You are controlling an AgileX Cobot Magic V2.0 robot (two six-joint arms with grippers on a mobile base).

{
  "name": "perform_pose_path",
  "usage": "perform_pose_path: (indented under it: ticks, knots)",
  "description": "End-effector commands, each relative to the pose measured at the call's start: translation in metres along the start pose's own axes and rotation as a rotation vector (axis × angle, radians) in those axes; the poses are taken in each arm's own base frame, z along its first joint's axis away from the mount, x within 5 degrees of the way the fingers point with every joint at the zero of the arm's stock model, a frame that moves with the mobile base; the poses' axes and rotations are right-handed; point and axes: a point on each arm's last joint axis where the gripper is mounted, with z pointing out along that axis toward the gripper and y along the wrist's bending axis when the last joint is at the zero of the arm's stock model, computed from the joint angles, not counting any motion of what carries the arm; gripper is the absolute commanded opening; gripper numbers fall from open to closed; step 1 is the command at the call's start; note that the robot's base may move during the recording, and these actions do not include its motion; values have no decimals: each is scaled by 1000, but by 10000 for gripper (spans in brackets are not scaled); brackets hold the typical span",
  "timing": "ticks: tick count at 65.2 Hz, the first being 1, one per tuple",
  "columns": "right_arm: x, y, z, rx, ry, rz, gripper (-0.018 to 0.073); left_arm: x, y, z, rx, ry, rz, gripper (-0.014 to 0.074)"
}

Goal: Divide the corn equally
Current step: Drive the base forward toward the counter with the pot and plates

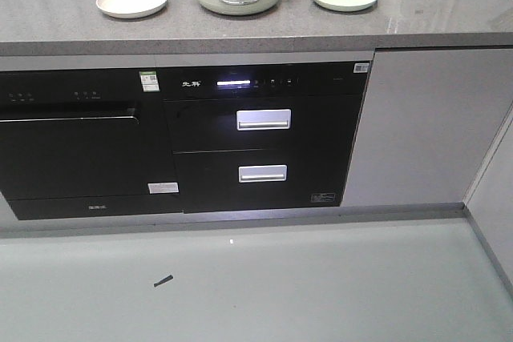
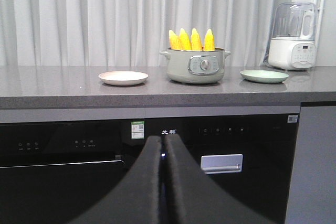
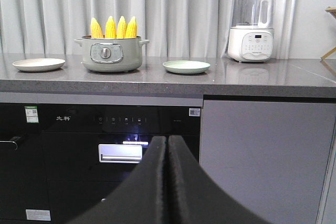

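**Surface** [image 1: 80,26]: a grey counter runs across the scene above a bank of black built-in appliances [image 1: 264,150]. Both arms sit low in front of that bank, below the counter's near edge. A straight lift towards the pot risks striking that edge.

**Blender** [image 3: 251,24]: it stands at the far right of the surface, apart from the green plate. A wide swing by the right arm could knock it.

**Electric pot** [image 2: 195,66]: it sits at centre, between the two plates. A sideways pull on a cob could shift or tip it.

**Plates**: a pale plate [image 2: 123,77] lies left of the pot and a green plate [image 2: 264,76] right. Both are bare and shallow, so a round cob set down carelessly may roll off.

**Corn** [image 2: 191,39]: four cobs stand upright in the pot, tips up and packed side by side. None has been distributed yet, and an even split would be two per plate. The tapered tips look likely to slip in a grasp. Lifting one cob may also drag its neighbour out.

**Left gripper** [image 2: 162,141] and **right gripper** [image 3: 167,140]: the fingers of each are pressed together, holding nothing, well apart from the corn. If they reach the tips unopened, they would push the cobs rather than grasp them.
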Motion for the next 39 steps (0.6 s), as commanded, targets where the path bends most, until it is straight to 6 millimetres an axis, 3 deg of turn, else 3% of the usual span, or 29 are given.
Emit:
perform_pose_path:
  ticks: [1, 39]
  knots:
    - [-5, 0, -1, -2, -74, -9, -2, -13, -1, -2, 10, -106, -12, -6]
    - [-5, 0, -1, -2, -74, -9, -2, -13, -1, -2, 10, -106, -12, -6]
